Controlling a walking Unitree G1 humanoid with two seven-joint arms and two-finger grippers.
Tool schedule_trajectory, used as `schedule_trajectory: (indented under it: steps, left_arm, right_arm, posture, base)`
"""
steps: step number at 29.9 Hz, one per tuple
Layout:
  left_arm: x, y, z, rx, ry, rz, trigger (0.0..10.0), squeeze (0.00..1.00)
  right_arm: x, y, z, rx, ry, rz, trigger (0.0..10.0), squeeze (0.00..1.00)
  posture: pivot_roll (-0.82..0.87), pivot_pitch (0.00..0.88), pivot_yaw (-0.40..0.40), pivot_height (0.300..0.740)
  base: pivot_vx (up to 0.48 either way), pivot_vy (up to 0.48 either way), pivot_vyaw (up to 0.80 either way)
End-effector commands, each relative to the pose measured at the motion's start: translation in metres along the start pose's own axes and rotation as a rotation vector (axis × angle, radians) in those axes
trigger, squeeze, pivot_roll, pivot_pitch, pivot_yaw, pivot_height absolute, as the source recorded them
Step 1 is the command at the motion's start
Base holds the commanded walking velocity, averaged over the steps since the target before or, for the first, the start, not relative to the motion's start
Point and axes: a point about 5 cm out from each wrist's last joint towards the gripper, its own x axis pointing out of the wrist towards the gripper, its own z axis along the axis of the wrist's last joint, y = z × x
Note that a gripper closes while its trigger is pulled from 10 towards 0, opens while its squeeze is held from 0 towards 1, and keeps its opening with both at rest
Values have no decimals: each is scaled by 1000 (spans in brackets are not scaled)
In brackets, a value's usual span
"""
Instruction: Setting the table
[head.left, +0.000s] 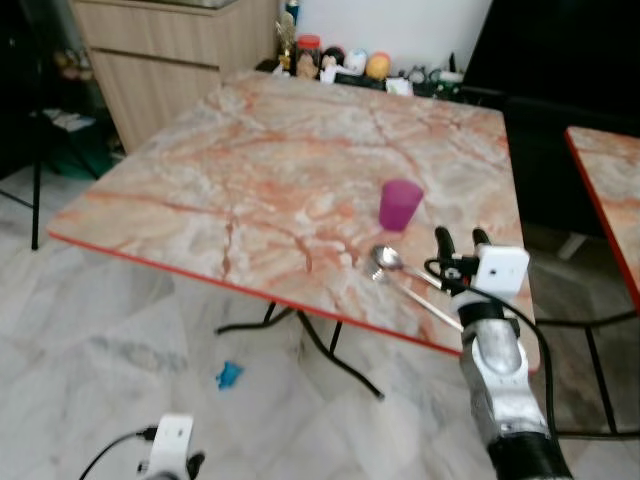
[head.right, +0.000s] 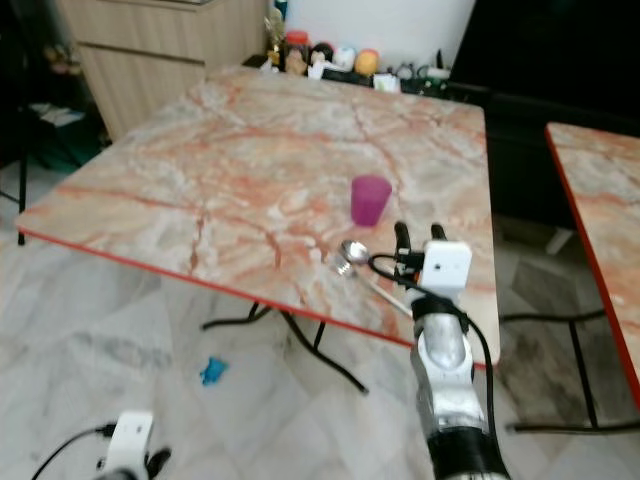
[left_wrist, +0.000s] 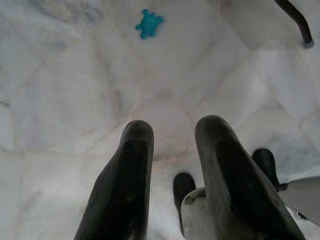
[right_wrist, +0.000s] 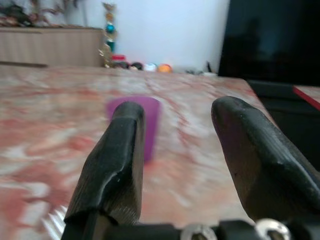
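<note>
A purple cup (head.left: 400, 204) stands upright on the marble table (head.left: 250, 170), toward its near right part. A metal spoon (head.left: 400, 273) lies just in front of the cup, its bowl to the left and its handle running toward the table's near edge. My right gripper (head.left: 462, 242) hovers open over the table's near right corner, beside the spoon's handle and short of the cup (right_wrist: 145, 122), with nothing between its fingers (right_wrist: 112, 165). My left gripper (left_wrist: 172, 170) hangs open low over the floor.
Small jars and ornaments (head.left: 340, 62) line the table's far edge. A wooden cabinet (head.left: 165, 60) stands at the back left. A second marble table (head.left: 610, 190) is at the right. A blue scrap (head.left: 229, 375) lies on the tiled floor under the table.
</note>
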Motion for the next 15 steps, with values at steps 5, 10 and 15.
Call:
schedule_trajectory:
  steps: [5,10,15]
  left_arm:
    - [-3,6,-9,-1,30,14,10000,0]
    - [-3,6,-9,-2,29,14,10000,0]
    - [-3,6,-8,-9,22,15,10000,0]
  right_arm:
    - [3,6,7,16,-33,14,10000,0]
    - [4,6,7,16,-37,15,10000,0]
    - [5,8,8,19,-41,20,10000,0]
  posture:
    - [129,0,-40,728]
    - [131,0,-41,728]
    - [131,0,-42,728]
  base:
    - [313,0,0]
    - [316,0,0]
    - [182,0,0]
